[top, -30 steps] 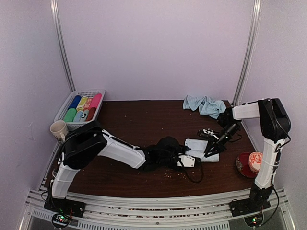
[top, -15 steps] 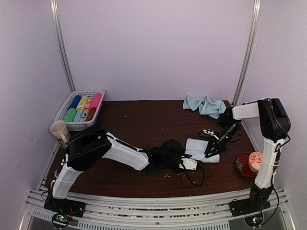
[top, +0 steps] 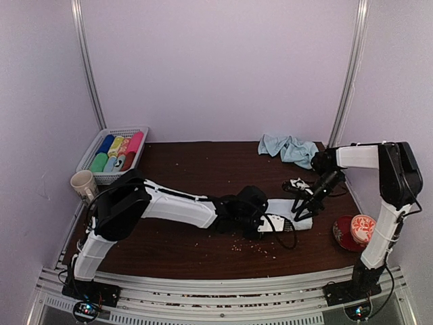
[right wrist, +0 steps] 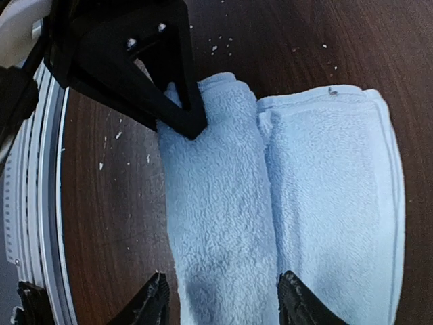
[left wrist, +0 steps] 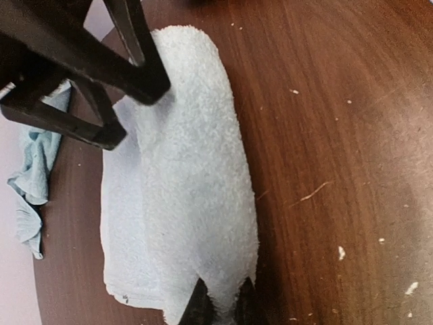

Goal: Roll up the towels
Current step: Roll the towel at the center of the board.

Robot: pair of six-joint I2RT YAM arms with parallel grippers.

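Note:
One pale blue towel (top: 289, 218) lies partly rolled near the table's front right. Its rolled part (left wrist: 196, 176) (right wrist: 216, 203) lies against the flat remainder (right wrist: 331, 203). My left gripper (left wrist: 222, 306) (top: 269, 225) is shut on the near end of the roll, pinching a tuft of cloth. My right gripper (right wrist: 223, 298) (top: 302, 211) is open at the other end, one fingertip on each side of the roll. The second towel (top: 287, 147) (left wrist: 34, 183) lies crumpled at the back right.
A white basket (top: 95, 150) with several coloured rolls stands at the back left, with a cream mug (top: 82, 183) in front of it. A red dish (top: 353, 231) sits at the right edge. A small black-and-white part of my right gripper shows behind the towel. Crumbs dot the wood.
My left gripper closed on the roll's end. The right gripper's jaws spread apart around the roll. The towel looks narrower, more of it rolled.

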